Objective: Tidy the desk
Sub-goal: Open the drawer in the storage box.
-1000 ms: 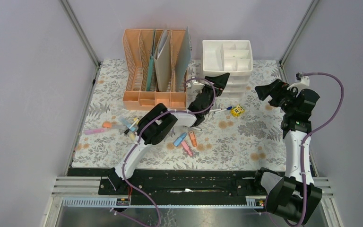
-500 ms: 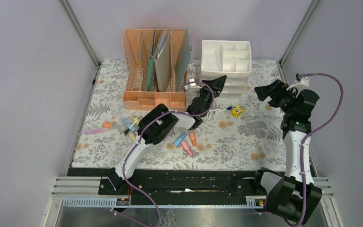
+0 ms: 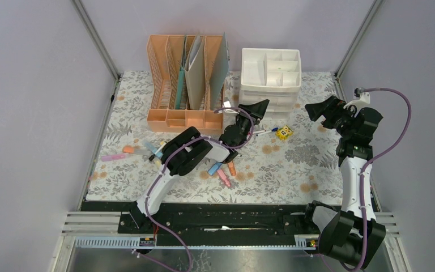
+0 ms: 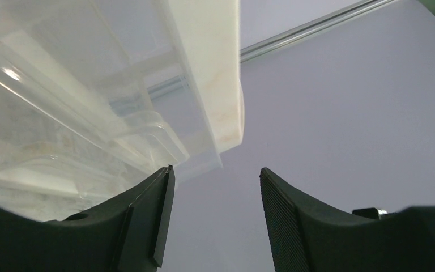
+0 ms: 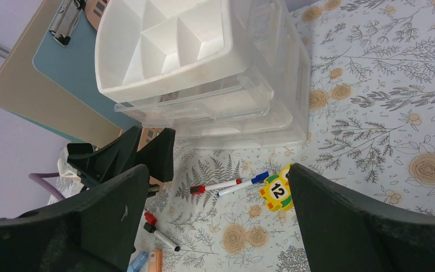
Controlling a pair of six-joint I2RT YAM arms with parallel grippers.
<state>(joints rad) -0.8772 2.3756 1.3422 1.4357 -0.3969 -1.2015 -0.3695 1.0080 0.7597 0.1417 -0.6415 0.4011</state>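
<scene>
The desk (image 3: pixel 300 170) is covered in pale fern-print cloth. My left gripper (image 3: pixel 255 107) hovers just in front of the white drawer unit (image 3: pixel 272 73), tilted upward. In the left wrist view its jaws (image 4: pixel 215 170) stand apart with only the wall between them, and the unit's clear drawers (image 4: pixel 90 113) sit up and to the left. My right gripper (image 3: pixel 316 109) hangs wide open to the right of the unit. In its own view (image 5: pixel 218 175) it frames a red marker (image 5: pixel 215 186), a blue marker (image 5: pixel 243 184) and a yellow "12" tile (image 5: pixel 276 192), all lying on the cloth.
A peach file rack (image 3: pixel 184 85) with folders stands at the back left. Several highlighters and pens lie at the left (image 3: pixel 147 150) and centre (image 3: pixel 224 168). A black-and-red marker (image 5: pixel 158 232) lies near the left arm. Metal frame posts flank the cloth.
My left gripper has drawn back from the drawer unit's front, and its jaws have narrowed. The right arm has not moved.
</scene>
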